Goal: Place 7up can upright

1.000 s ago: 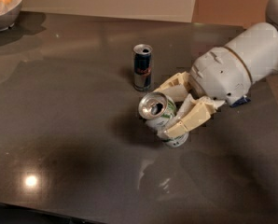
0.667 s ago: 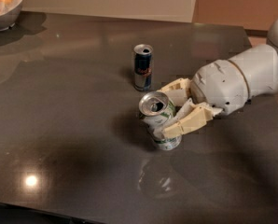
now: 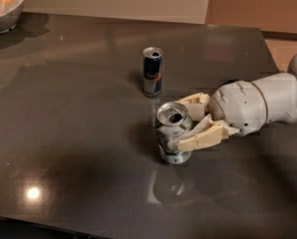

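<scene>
The 7up can, short and silver-white with green markings and an opened silver top, is held upright just above the dark table. My gripper reaches in from the right at the can's height. Its cream fingers sit on either side of the can, one behind and one in front, closed against its body. The white wrist and arm stretch away to the right edge.
A slimmer blue-and-silver can stands upright just behind the 7up can, a short gap away. A bowl of orange fruit sits at the table's far left corner. The table's right edge runs near the arm.
The arm has turned the gripper a little. The 7up can has gone from slightly tilted to upright, held above the table, with the fingers still around it.
</scene>
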Controlling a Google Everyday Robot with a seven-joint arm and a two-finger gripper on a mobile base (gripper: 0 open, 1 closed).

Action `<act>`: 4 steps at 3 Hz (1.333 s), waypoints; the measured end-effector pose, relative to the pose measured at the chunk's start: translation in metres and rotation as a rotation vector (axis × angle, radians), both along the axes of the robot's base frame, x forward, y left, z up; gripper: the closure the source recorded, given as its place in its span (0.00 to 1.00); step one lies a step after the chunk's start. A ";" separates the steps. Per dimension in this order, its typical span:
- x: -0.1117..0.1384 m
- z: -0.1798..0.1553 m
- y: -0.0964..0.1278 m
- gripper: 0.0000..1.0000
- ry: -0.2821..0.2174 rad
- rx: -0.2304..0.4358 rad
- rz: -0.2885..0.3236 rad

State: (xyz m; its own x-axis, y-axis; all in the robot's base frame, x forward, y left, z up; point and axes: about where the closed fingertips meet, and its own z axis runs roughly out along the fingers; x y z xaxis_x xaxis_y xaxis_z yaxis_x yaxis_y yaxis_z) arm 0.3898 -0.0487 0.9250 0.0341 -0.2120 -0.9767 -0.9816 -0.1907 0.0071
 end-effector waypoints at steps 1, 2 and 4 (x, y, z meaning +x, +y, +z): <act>0.007 -0.008 -0.007 0.82 0.016 0.026 -0.044; 0.012 -0.017 -0.011 0.59 0.048 0.047 -0.063; 0.013 -0.025 -0.014 0.13 0.060 0.111 -0.037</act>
State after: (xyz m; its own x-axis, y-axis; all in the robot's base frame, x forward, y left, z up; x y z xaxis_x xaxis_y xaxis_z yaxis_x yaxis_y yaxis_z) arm 0.4032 -0.0630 0.8997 -0.0314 -0.1024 -0.9942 -0.9864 -0.1573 0.0474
